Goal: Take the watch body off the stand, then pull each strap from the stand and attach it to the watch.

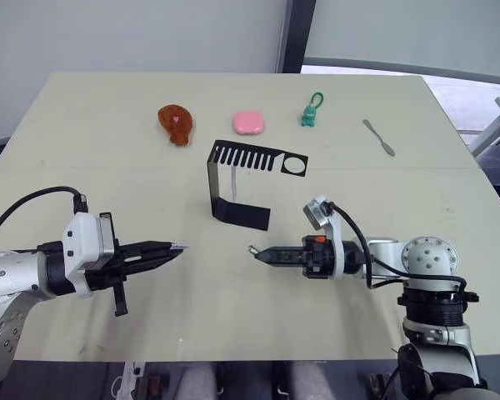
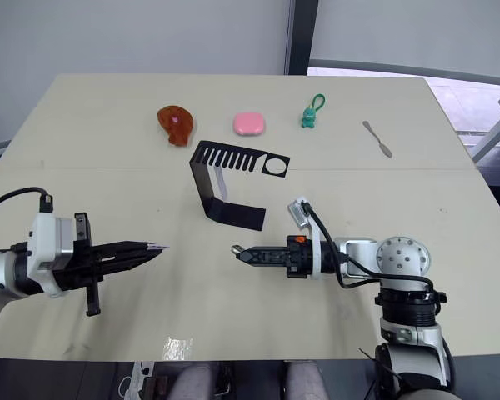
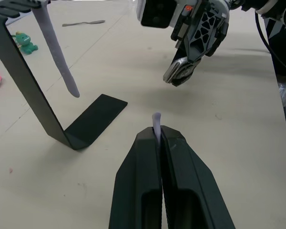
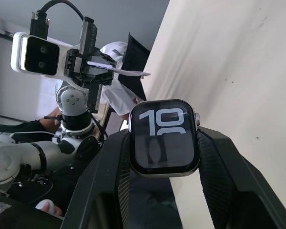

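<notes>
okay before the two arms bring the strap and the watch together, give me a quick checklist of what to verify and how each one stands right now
1. Watch body clamped in the right gripper: ok, held between both fingers, screen facing the wrist camera.
2. Strap clamped in the left gripper: ok, its tip sticks out past the shut fingertips.
3. Grippers facing each other: ok, tips point at one another over the table, still apart.
4. Strap end lined up with the watch slot: cannot tell.
5. Second strap on the stand: ok, hanging from the top arm.
6. Stand out of the path: ok, it sits behind the gap.
</notes>
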